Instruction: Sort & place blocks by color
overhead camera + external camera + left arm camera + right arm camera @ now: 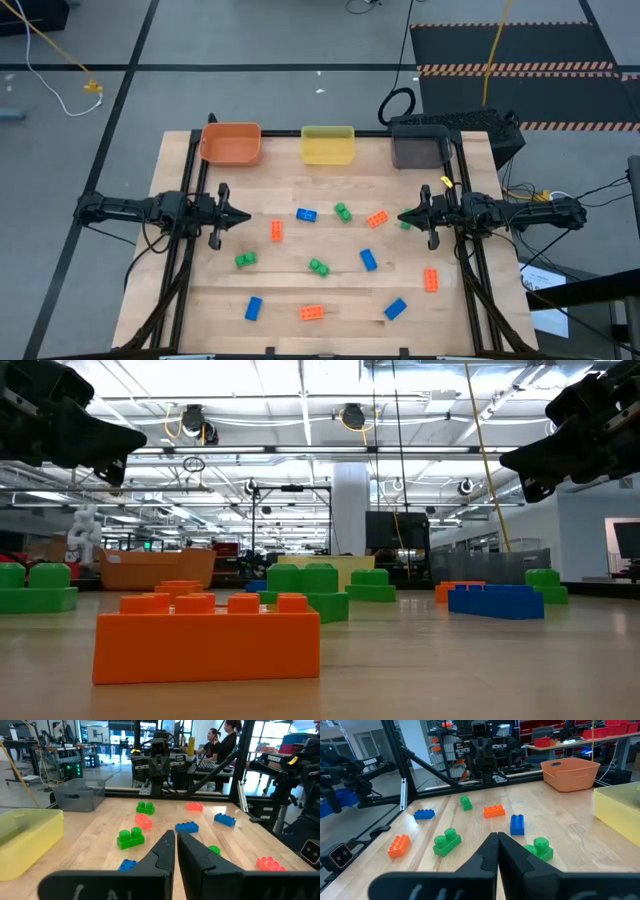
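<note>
About a dozen small studded bricks lie scattered on the wooden table: blue (306,214), green (343,211) and orange (377,219) ones near the middle, and others such as an orange brick (312,313) toward the near edge. My left gripper (243,216) hovers over the table's left part, shut and empty, pointing right; in its wrist view (176,839) a green brick (130,837) lies ahead. My right gripper (404,215) hovers over the right part, shut and empty, pointing left, with a small green brick (406,225) just below its tip (497,840).
Three bins stand along the far edge: orange (232,143), yellow (328,146) and grey (419,151). In the low view both grippers (135,438) (508,458) hang well above the bricks. People sit beyond the table in the left wrist view (227,742).
</note>
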